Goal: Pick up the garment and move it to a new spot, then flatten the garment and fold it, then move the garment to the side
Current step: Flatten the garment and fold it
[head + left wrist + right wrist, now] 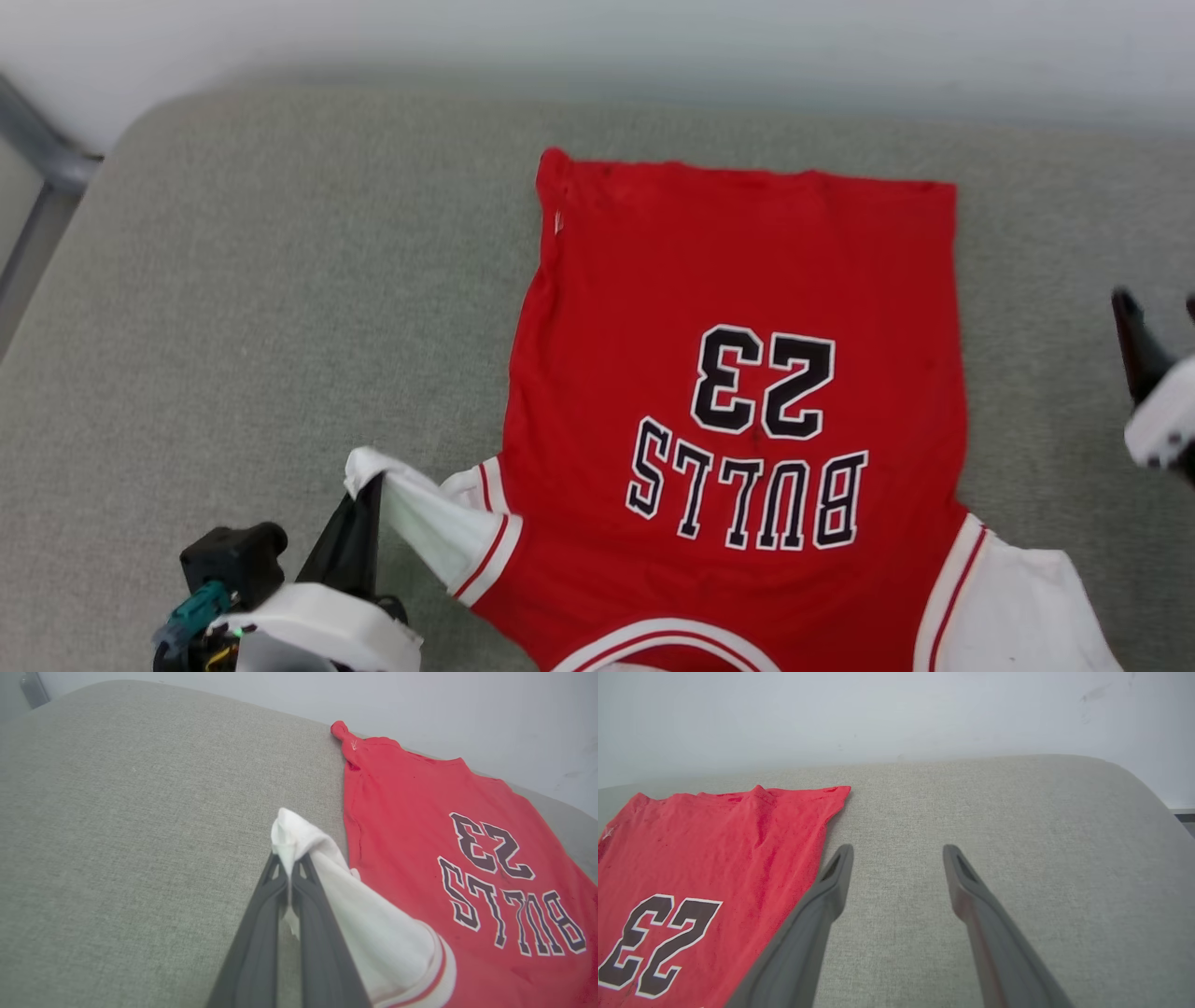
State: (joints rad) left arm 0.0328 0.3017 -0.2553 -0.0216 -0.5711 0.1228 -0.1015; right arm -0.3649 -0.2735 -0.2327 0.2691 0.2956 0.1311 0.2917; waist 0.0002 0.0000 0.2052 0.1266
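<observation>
Two hands work at the near edge of the cushion (233,308). Nearest, at the lower left of the head view, the left hand (372,485) is clamped on the tip of the left sleeve (439,523), with white cloth bunched between its fingertips and raised a little off the cushion. The right hand (1158,306) hangs off to the right with its fingers spread, holding nothing, apart from the garment (747,280).

The garment lies face up and mostly flat in the middle of the cushion. Its collar is toward the robot, so the lettering and the 23 read upside down in the head view. The right sleeve (1018,607) lies spread at the near right. The hem (747,175) is at the far side, near the wall (597,37), and its far left corner is rolled into a small twist.

The garment looks thin, light and limp. It will probably drape and stretch rather than hold a shape, and drag on the rough cushion weave. Pulling by one sleeve tip would likely skew the body. The better holds seem to be the seamed edges (striped sleeve trim, shoulders or hem corners), taken by both hands together.
</observation>
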